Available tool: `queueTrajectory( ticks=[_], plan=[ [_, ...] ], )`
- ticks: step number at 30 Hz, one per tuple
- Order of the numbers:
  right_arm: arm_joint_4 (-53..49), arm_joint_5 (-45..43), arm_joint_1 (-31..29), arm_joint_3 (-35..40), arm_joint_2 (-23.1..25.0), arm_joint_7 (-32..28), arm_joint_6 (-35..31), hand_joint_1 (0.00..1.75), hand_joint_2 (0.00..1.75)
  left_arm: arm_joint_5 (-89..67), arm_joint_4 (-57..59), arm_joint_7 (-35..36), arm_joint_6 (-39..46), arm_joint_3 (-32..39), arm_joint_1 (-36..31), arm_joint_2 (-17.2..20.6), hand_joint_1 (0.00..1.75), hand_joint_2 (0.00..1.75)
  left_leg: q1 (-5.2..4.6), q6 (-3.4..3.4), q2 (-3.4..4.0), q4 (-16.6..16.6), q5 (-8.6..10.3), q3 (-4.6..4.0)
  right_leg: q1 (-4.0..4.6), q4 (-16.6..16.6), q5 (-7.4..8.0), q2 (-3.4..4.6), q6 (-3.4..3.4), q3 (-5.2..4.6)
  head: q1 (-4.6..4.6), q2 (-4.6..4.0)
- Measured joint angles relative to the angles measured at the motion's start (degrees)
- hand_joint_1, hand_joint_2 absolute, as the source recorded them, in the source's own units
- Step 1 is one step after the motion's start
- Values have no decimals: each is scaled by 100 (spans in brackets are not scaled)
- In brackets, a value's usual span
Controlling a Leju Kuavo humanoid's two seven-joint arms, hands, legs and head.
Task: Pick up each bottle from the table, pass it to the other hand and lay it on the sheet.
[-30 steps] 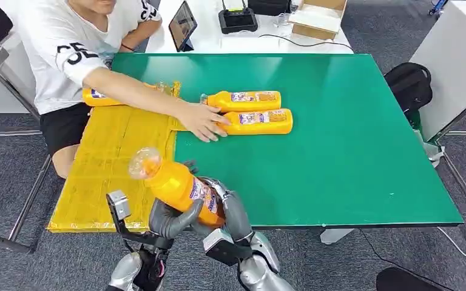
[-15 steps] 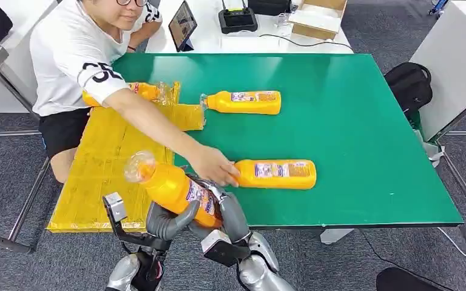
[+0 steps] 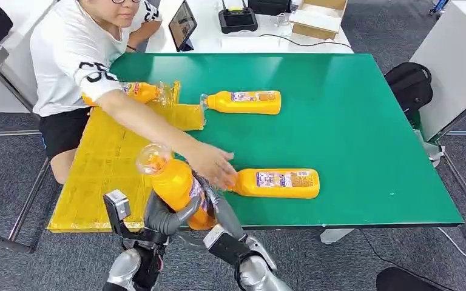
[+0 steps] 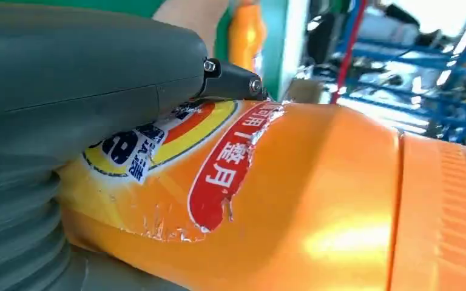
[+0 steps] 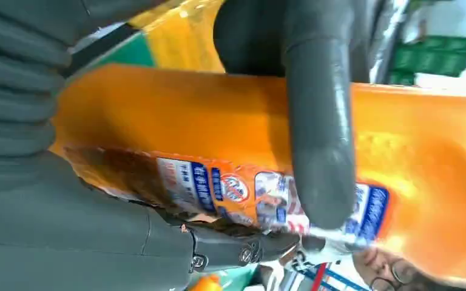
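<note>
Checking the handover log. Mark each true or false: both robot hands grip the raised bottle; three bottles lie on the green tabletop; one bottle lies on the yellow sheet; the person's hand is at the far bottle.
1. Both hands, left hand and right hand, grip the raised orange bottle: true.
2. Three bottles lie on the green tabletop: false. Two do, the far bottle and the near bottle.
3. One bottle lies on the yellow sheet: true.
4. The person's hand is at the far bottle: false. It is at the near bottle's neck.

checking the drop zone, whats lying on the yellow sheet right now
One orange bottle lies at the yellow sheet's far end, half hidden by the person's arm. The robot's held bottle covers part of the near edge.
</note>
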Motion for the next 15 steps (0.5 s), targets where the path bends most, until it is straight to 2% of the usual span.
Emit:
queueTrajectory(
  ticks=[9,15],
  plan=[
    [-503,-81,133,24,-35,70,112,0,0,-48,-74,-31,68,103,-157,-2,175,175,0,0,0,0,0,0,0,0,0,0,0,0,0,0],
    [-783,-431,286,39,-35,35,350,0,0,-159,-79,-123,538,322,-336,-2,175,175,1,0,-1,0,0,-1,1,1,0,0,0,0,-2,0]
  ],
)
